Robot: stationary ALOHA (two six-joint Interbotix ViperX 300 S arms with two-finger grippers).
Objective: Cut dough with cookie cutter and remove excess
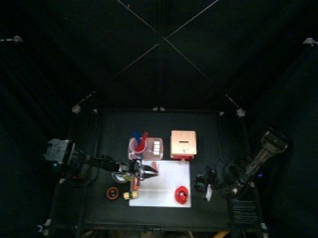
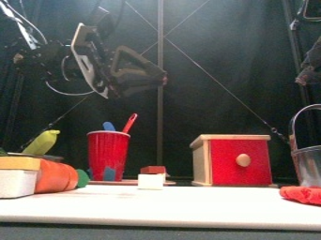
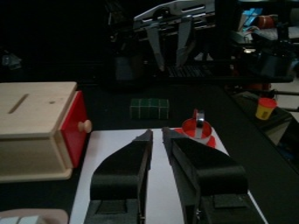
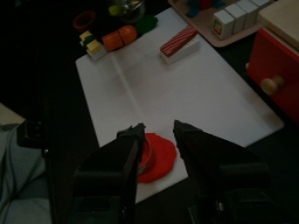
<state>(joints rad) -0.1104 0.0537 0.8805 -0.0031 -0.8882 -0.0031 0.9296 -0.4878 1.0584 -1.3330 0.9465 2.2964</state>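
The dough (image 4: 159, 157), a small flat red blob, lies near the white sheet's (image 4: 176, 87) edge, below the right gripper's (image 4: 160, 140) open fingers. It looks soft; grip lightly. Left gripper (image 3: 160, 138) hovers, fingers apart.

Robot lab pen: black curtains (image 1: 74, 56), small black table (image 1: 112, 125), rigged arms.

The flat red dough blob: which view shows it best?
The right wrist view: the flat red dough blob lies close, on the white sheet. The top view shows a speck, the front an edge sliver, the left wrist view a distant patch.
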